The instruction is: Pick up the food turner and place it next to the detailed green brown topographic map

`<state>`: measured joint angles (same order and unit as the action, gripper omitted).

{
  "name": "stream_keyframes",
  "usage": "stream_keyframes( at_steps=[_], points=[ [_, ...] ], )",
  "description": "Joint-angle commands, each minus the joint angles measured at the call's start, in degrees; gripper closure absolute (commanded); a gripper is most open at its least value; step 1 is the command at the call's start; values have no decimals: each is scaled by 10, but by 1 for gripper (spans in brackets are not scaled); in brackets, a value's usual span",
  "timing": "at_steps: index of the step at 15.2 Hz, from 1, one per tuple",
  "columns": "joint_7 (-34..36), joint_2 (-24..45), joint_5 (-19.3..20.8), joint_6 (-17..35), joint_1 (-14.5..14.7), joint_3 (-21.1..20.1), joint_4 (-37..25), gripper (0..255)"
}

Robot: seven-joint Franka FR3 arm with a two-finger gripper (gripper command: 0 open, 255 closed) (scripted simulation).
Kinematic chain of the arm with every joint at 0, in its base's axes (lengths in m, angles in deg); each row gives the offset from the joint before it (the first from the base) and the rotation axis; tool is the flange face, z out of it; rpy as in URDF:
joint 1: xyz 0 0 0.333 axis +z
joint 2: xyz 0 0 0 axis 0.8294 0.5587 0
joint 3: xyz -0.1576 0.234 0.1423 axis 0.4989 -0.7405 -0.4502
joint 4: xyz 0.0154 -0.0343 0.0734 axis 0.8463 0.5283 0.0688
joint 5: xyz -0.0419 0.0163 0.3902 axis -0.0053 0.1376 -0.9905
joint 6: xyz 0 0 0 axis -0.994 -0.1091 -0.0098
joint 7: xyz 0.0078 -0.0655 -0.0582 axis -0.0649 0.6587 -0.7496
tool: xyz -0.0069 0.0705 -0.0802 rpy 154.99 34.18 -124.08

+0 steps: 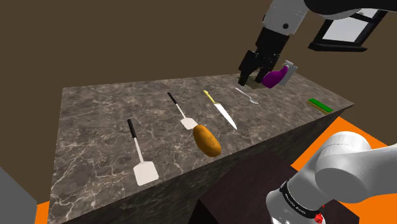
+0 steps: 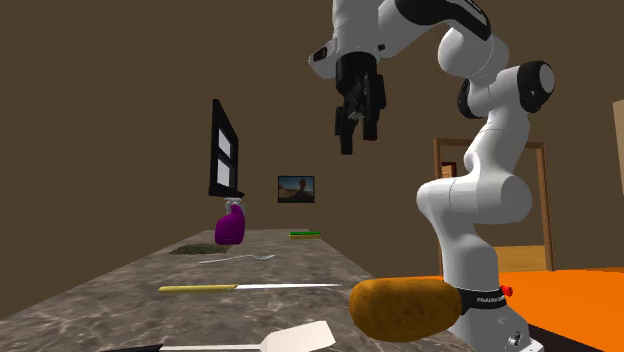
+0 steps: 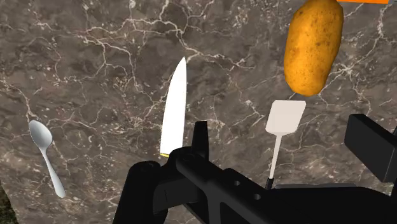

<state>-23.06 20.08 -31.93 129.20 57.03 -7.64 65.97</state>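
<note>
Shoulder view: a dark marble counter (image 1: 95, 127) holds a large turner (image 1: 141, 156) near its nearer edge and a small turner (image 1: 181, 112) just beside a potato (image 1: 207, 140). The gripper (image 1: 251, 81) hangs above the far end, fingers apart, empty. Brown walls (image 1: 127, 38), orange floor (image 2: 575, 310).

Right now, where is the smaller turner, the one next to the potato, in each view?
Shoulder view: the smaller turner lies midway along the counter, blade end just left of the potato.
Second exterior view: the turner is at the bottom edge, blade left of the potato.
Wrist view: the blade is close to the potato's end, the knife on its other side.
Shared landmark: the potato.
</note>
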Motion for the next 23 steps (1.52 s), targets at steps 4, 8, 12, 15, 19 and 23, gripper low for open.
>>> stream_keyframes(
  at_steps=[4,8,12,15,19,23],
  points=[
    [17,49,-3,56,-1,-17,4,0],
    [42,123,-2,127,-5,-39,-2,0],
    [70,205,7,191,-10,-60,-21,0],
    [94,269,19,233,-14,-73,-44,0],
    [129,358,45,280,-19,-88,-86,0],
    [168,449,79,314,-19,-95,-140,0]
  ],
)
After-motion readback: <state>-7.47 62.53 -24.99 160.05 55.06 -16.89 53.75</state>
